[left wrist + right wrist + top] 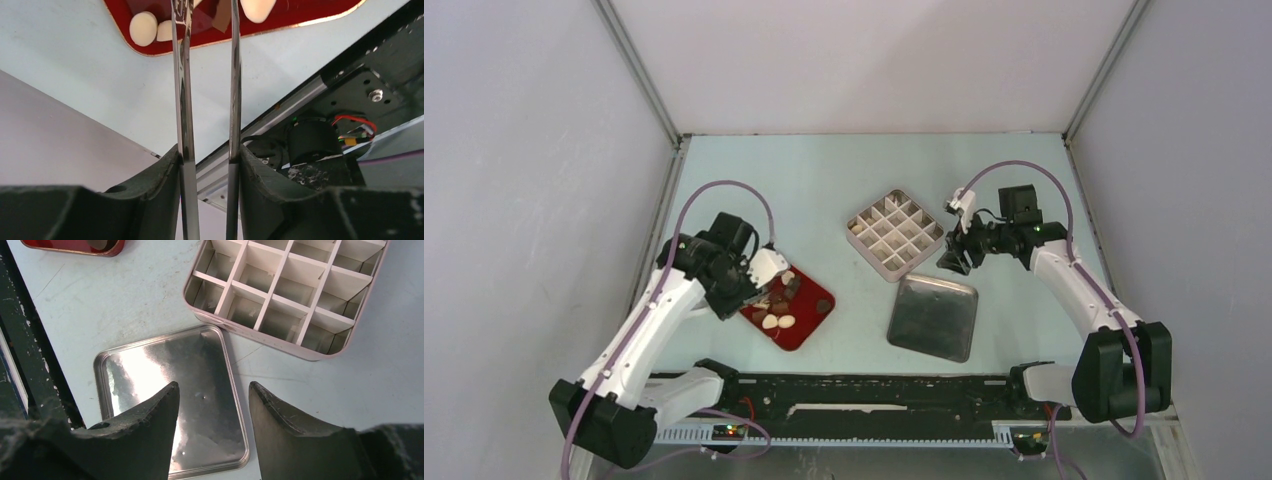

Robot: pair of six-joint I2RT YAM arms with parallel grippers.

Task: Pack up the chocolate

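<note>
The chocolate (776, 321), cream ovals and dark lumps, lies on a red tray (802, 338) at the left. My left gripper (759, 280) is shut on metal tongs (183, 75) whose tips reach over the tray. Cream pieces (143, 27) show beside the tong tips in the left wrist view. I cannot tell whether the tips hold a piece. A pale box with a divider grid (894, 234) stands at the centre. The cells that show in the right wrist view (285, 290) are empty. My right gripper (954, 258) is open and empty, just right of the box.
A metal lid (933, 316) lies flat in front of the box, below my right gripper (214, 390) in its wrist view (150, 375). The black base rail (874, 390) runs along the near edge. White walls stand close on both sides.
</note>
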